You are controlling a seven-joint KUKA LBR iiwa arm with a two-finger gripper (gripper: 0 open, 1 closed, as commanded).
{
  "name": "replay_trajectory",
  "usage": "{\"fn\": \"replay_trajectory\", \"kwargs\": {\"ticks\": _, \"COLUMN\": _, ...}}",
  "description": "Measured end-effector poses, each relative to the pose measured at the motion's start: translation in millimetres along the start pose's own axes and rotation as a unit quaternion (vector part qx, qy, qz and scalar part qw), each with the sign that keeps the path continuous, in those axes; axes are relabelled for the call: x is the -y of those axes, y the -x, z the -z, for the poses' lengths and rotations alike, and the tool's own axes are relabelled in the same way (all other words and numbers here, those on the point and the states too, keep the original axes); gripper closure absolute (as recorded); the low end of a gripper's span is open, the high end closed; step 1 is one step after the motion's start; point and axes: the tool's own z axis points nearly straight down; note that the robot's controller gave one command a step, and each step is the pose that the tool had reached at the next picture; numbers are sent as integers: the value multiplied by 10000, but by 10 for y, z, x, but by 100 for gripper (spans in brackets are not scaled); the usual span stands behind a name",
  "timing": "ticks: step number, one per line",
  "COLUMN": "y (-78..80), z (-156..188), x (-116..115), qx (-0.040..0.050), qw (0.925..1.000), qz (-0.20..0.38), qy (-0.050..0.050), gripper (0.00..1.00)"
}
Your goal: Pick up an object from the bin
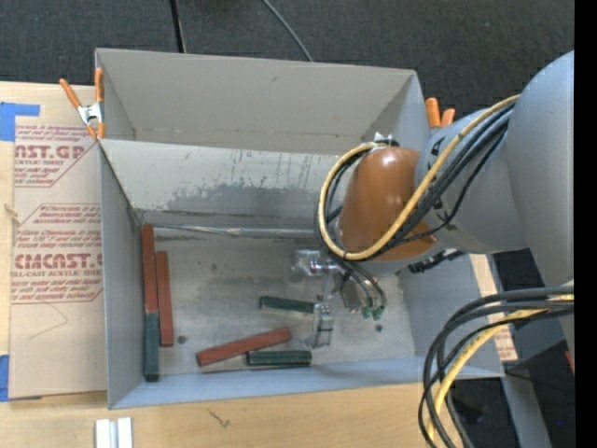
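Note:
My gripper [323, 327] is low over the bin floor at the right, under the orange wrist cover. A short dark green stick [285, 303] lies flat just to its left, its right end reaching the gripper's metal parts. In front of the gripper a long red-brown stick [244, 346] lies slanted. Another dark green stick [278, 357] rests beside the red-brown one, close to the near wall.
Against the bin's left wall lie two red-brown sticks [148, 269] [165, 299] side by side, running front to back, with a dark green stick [150, 348] at their near end. The arm and its cables cover the bin's right side.

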Motion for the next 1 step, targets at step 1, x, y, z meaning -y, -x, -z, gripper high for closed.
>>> {"fn": "replay_trajectory", "kwargs": {"ticks": 1, "y": 118, "z": 150, "x": -214, "qx": 38, "qw": 10000, "qz": -92, "qy": 0, "gripper": 0}}
